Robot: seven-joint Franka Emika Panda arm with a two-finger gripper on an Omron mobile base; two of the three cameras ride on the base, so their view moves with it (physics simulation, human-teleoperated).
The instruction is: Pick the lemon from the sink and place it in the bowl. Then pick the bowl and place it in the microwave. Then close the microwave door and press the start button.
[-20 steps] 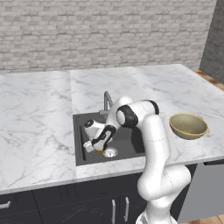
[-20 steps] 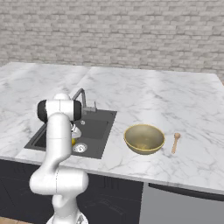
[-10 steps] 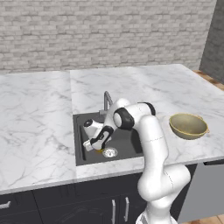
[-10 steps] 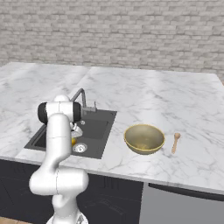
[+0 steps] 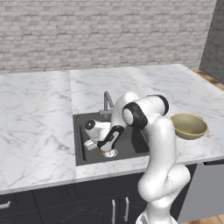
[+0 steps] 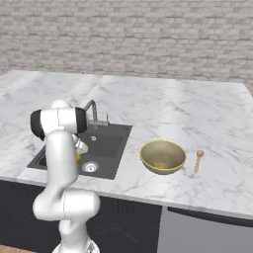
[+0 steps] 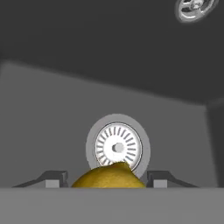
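In the hand view the yellow-orange lemon sits between my two fingertips, whose inner faces stand just clear of its sides; the gripper is still open around it. Just beyond it lies the silver drain on the dark sink floor. From the left base camera the gripper is down inside the sink, over the drain. From the right, a sliver of the lemon peeks out beside my arm. The olive bowl stands on the counter right of the sink. The microwave is out of view.
The grey faucet rises at the sink's back edge, close to my forearm. A small wooden spoon lies right of the bowl. White marble counter surrounds the sink, with a brick wall behind.
The hand has shifted only slightly inside the sink, staying over the drain. The bowl has not moved.
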